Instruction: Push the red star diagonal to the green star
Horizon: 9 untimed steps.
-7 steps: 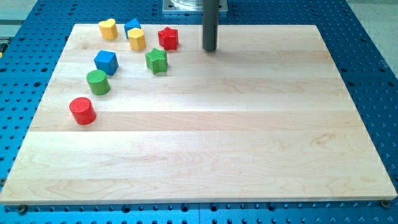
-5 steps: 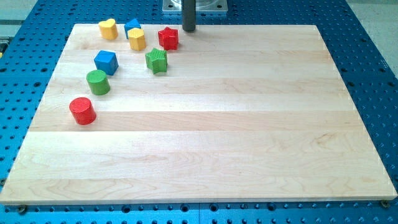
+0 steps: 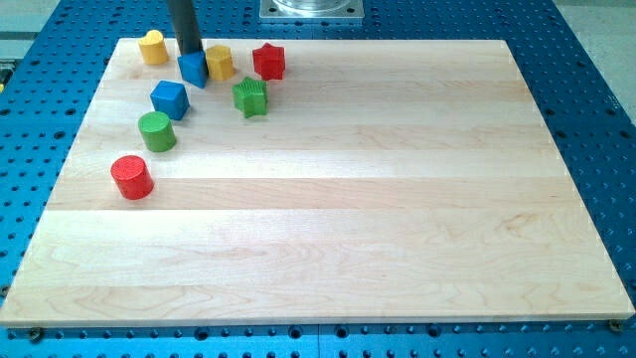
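Observation:
The red star (image 3: 268, 62) sits near the view's top left on the wooden board (image 3: 397, 199). The green star (image 3: 250, 96) lies just below and slightly left of it, a small gap between them. My tip (image 3: 188, 56) is at the view's top left, well left of the red star. It touches the top of a small blue block (image 3: 193, 70). A yellow block (image 3: 220, 62) lies between the tip and the red star.
A yellow heart block (image 3: 152, 47) sits left of the tip near the board's top edge. A blue cube (image 3: 169, 99), a green cylinder (image 3: 156, 131) and a red cylinder (image 3: 131, 177) run down the left side. A metal mount (image 3: 312, 8) is at the top.
My tip swept left along the board's top, past the red star. The small blue block shifted down-left and the yellow heart moved left. Both stars stayed put.

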Available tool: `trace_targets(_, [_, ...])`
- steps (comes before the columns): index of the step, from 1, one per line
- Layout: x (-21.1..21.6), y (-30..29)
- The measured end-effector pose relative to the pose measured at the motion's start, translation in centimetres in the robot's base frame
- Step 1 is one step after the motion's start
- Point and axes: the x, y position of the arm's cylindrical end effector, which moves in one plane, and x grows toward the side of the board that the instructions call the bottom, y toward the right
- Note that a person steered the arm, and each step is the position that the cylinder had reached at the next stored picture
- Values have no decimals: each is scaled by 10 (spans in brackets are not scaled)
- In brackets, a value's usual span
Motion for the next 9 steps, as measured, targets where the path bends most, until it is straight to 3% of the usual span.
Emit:
trace_targets(3, [8,124])
trace_targets(5, [40,192])
trace_targets(7, [-44,203])
trace_targets(8, [-52,178])
trace_targets(9, [-11,147])
